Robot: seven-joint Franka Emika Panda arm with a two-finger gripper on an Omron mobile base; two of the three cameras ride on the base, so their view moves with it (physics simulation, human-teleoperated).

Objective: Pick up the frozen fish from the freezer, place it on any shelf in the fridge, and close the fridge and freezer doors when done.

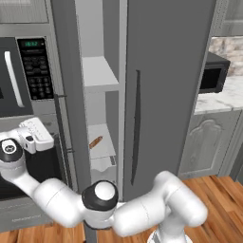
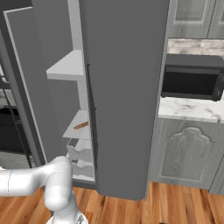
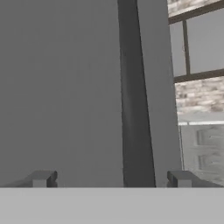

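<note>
The freezer point(image 1: 100, 76) stands open, its narrow grey door point(image 1: 71, 95) swung out to the left. On its white shelves point(image 2: 70, 65) I make out only the orange-brown frozen fish. The wider fridge door point(image 1: 166, 85), with its dark handle point(image 1: 137, 128), is closed, hiding the fridge shelf. My gripper point(image 3: 111, 179) is open and holds nothing. Its fingertips point(image 3: 41, 178) straddle the freezer door's dark handle close ahead. In the left base view the hand point(image 1: 35, 134) sits left of the freezer door, by its slim handle point(image 1: 61, 137).
A black oven and microwave stack point(image 1: 23, 76) fills the wall left of the hand. White drawers point(image 2: 81, 153) sit below the freezer shelves. To the right are a marble counter point(image 2: 188, 109) with a black microwave point(image 2: 192, 83) and grey cabinets point(image 1: 206, 142).
</note>
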